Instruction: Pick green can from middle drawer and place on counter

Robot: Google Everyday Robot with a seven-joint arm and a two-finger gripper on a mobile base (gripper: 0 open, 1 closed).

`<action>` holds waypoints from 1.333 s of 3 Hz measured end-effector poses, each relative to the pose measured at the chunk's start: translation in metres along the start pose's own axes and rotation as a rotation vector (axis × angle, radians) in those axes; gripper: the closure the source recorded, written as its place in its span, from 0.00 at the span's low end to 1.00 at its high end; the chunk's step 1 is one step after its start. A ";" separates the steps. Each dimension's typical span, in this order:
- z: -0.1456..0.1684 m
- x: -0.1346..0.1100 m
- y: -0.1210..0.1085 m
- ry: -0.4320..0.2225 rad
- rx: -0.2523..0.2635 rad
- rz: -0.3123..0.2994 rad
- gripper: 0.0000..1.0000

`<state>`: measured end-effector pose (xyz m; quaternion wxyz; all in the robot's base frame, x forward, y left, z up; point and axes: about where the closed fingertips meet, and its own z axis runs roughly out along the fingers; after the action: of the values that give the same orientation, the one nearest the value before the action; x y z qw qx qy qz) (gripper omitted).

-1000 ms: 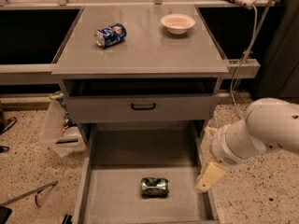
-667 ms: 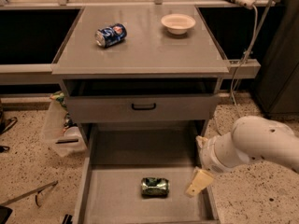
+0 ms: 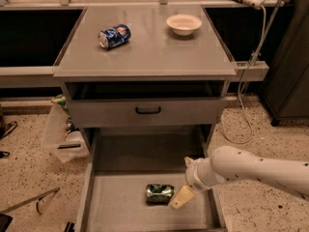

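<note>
Gripper (image 3: pixel 181 197) low in the middle drawer (image 3: pixel 120 211)
It hangs just beside the toppled green can (image 3: pixel 160 193); its grip cannot be made out.

We're looking down from high in front of the middle drawer (image 3: pixel 120 197), fairly close in, facing along it toward the counter (image 3: pixel 149 52) beyond it. The gripper (image 3: pixel 182 197) hangs over the drawer's right side, nearest us.

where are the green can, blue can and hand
green can (image 3: pixel 160 193), camera view, its side
blue can (image 3: pixel 114 36), camera view, its side
hand (image 3: pixel 179 198), camera view, pale tip beside the green can
</note>
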<state>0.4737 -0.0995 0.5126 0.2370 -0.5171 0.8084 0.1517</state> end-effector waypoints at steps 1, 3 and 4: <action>0.000 0.000 0.000 0.000 0.000 0.000 0.00; 0.064 0.005 -0.002 -0.026 -0.035 0.012 0.00; 0.127 0.010 0.007 -0.051 -0.074 0.028 0.00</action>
<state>0.4924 -0.0417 0.4009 0.2361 -0.5102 0.8030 0.1979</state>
